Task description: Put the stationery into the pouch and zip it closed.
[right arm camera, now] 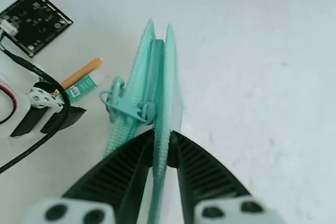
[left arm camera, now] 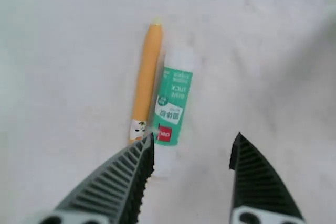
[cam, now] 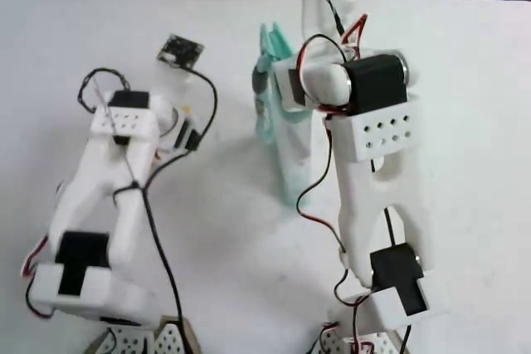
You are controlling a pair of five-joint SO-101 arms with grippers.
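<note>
Teal pouch (right arm camera: 164, 77) on the counter (left arm camera: 262, 35), its edge pinched in the right hand (right arm camera: 163, 139). Left hand (left arm camera: 191, 145) spread above the orange pen (left arm camera: 146, 82) and glue stick (left arm camera: 173, 103), which lie side by side near the pouch.

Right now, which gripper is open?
The left gripper: its jaws stand apart over the glue stick and orange pen. The right gripper is shut on the pouch.

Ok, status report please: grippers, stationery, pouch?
Left gripper open over glue stick and orange pen on table. Right gripper shut on pouch edge. Stationery outside pouch. No obstacle seen.
</note>
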